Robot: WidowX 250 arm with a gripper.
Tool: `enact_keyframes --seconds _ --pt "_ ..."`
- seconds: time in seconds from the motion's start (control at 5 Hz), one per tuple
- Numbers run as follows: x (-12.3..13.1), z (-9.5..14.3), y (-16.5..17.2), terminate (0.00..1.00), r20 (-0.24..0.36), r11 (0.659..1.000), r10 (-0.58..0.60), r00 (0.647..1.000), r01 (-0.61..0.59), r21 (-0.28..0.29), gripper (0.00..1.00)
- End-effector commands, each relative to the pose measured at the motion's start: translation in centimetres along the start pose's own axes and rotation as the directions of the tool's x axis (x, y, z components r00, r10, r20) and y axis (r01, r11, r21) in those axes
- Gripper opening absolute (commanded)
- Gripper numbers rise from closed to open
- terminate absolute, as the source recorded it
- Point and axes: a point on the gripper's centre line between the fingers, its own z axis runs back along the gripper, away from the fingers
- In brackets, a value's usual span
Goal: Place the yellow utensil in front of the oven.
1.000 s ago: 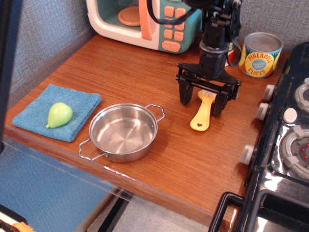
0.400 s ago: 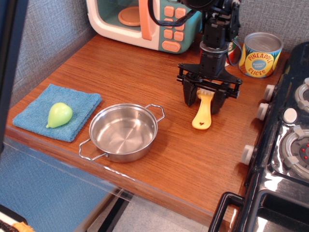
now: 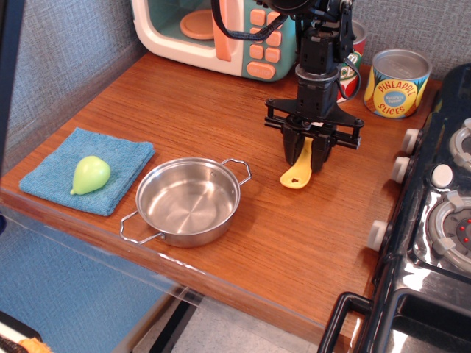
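Observation:
The yellow utensil (image 3: 298, 170) is a small yellow dish brush with a star-shaped hole in its rounded handle. My gripper (image 3: 307, 154) is shut on its bristle end, and the handle points down to the left over the wooden table (image 3: 221, 103). The bristles are hidden between the fingers (image 3: 321, 153). The oven (image 3: 221, 33), teal and white with salmon-pink buttons and door handle, stands at the back of the table, behind and left of the gripper.
A steel pan (image 3: 188, 200) sits left of the brush. A pale green pear toy (image 3: 90, 175) lies on a blue cloth (image 3: 87, 168) at the left. A pineapple slices can (image 3: 397, 83) stands back right. A black stove (image 3: 434, 220) fills the right side.
The jaws have closed on the brush. The brush has turned in the grip, its handle now pointing down-left.

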Motion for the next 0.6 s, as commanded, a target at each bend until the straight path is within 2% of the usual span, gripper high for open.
enact_keyframes --seconds 0.0,0.2,0.4 --pt "-0.4 10.9 2.4 0.0 0.234 0.994 -0.012 0.972 0.036 -0.099 0.0" --pt "-1.2 13.6 7.1 0.0 0.269 0.997 0.015 0.963 0.007 -0.08 0.0" --pt "-2.2 14.6 11.5 0.0 0.264 1.0 0.015 0.964 -0.021 0.021 0.0"
